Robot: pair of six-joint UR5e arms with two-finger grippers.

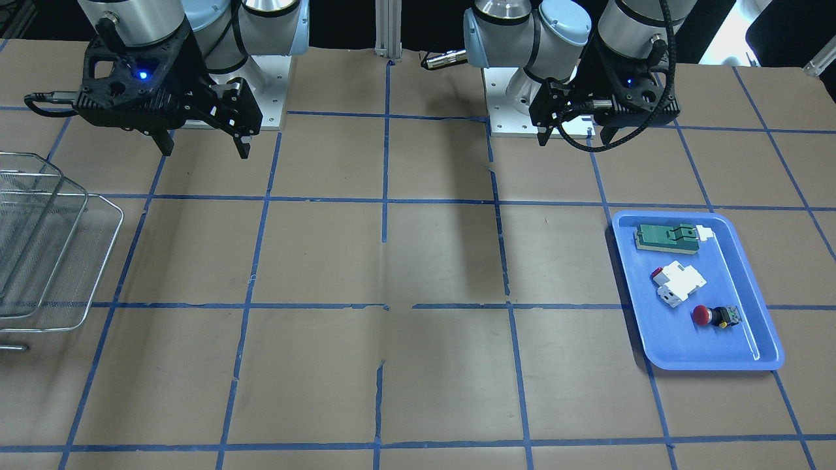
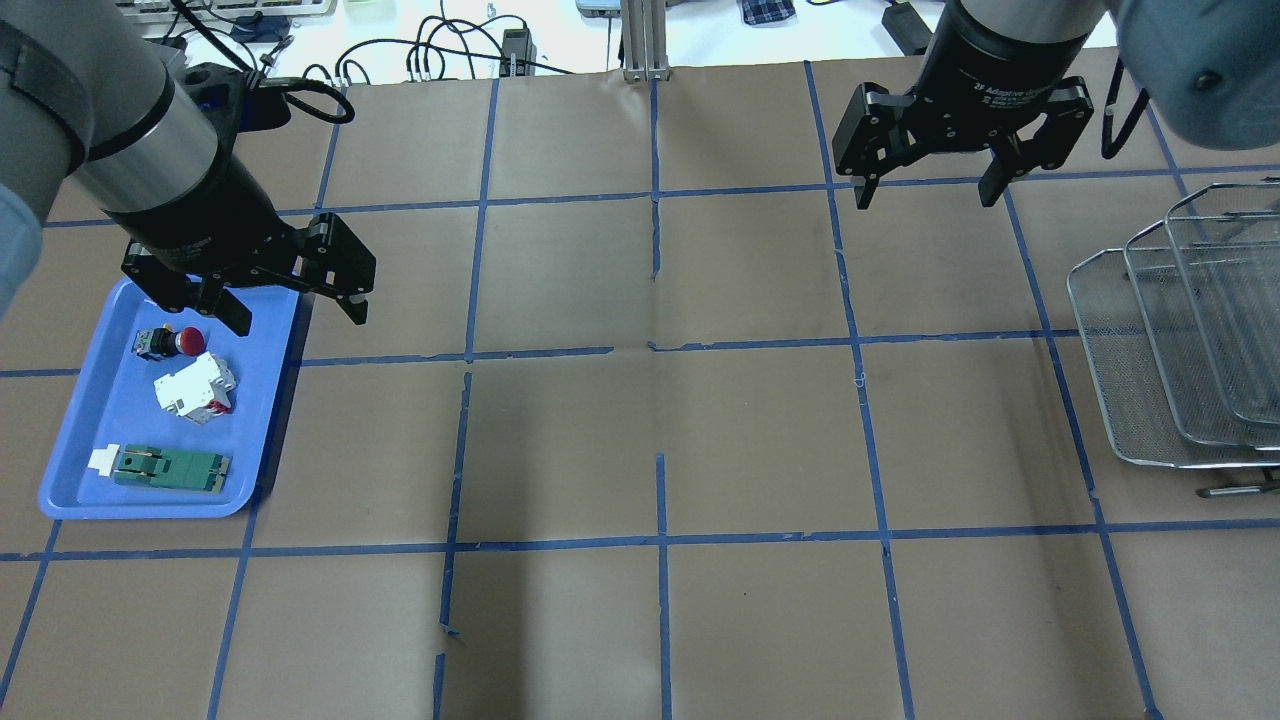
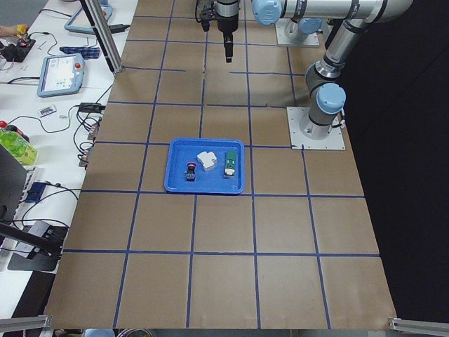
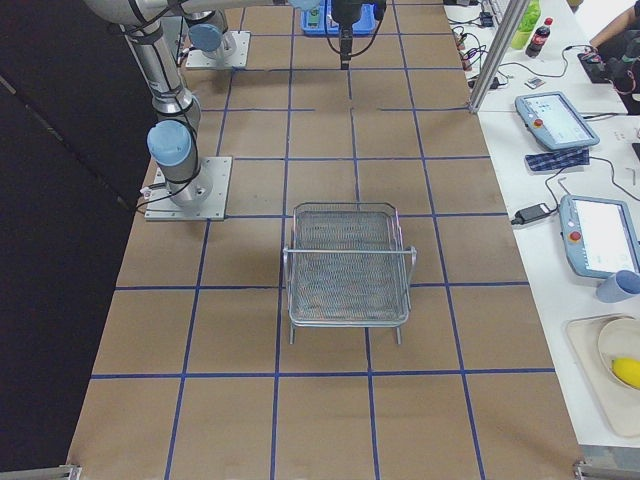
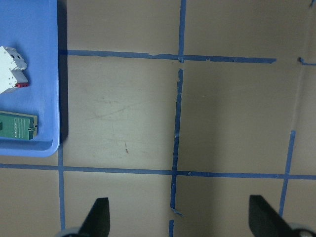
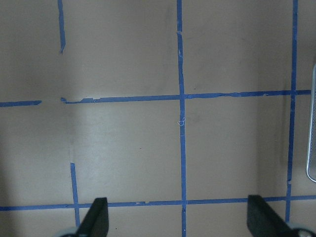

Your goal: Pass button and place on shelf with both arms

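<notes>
The small push-button with a round red cap and short black body is lying on its side in the shallow blue plastic tray, at the tray end farther from the robot. The white block with a red tab is lying just beside it at mid-tray. The flat green board is occupying the tray end nearer the robot.

The left arm's black two-finger claw is hovering above bare table, inward of the tray. Its fingers are spread wide and are gripping nothing.

The right arm's black claw is hanging over the brown, blue-taped table. It is likewise spread and empty.

The silver wire-mesh tiered shelf is standing at the robot's right end of the table, well apart from the button.
</notes>
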